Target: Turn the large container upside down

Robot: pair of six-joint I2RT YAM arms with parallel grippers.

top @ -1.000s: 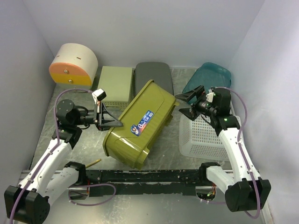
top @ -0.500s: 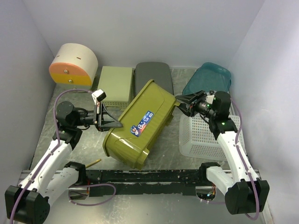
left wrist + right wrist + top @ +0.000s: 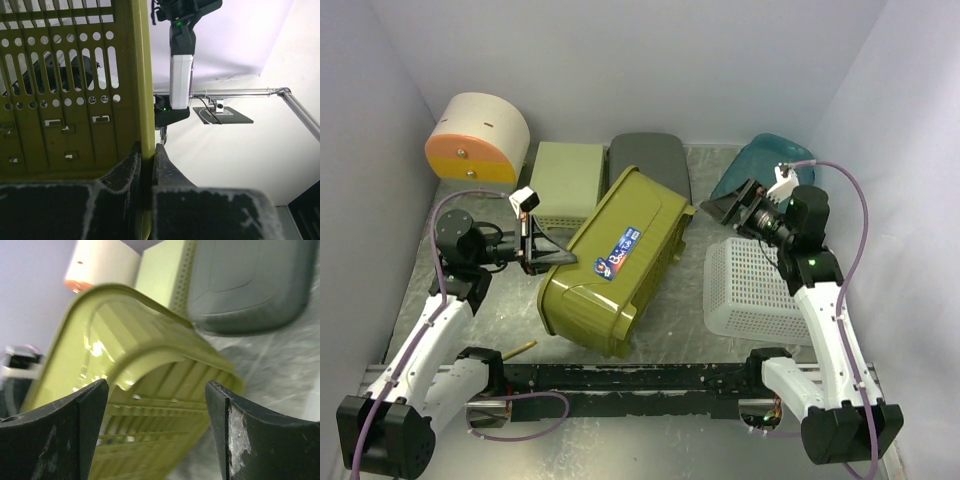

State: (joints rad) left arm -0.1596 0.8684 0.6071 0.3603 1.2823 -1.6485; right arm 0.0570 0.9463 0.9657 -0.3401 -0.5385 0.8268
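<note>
Large olive-green container: tipped on its side at mid-bench, blue label facing up.

Left jaws: clamped on the container's left edge. From the top view, contact only. From the left wrist view, thin olive wall pinched between two black fingers, slotted and perforated side to the left, right arm beyond.

Right jaws: wide apart, holding nothing, raised near the container's far right corner without touching it. From the right wrist view, blurred, ribbed olive side framed between the spread fingers.

Back row, from the top view only, left to right: cream-and-orange drum, pale green bin, grey tub, teal tub.

White perforated basket: right of the container, apart from it.
</note>
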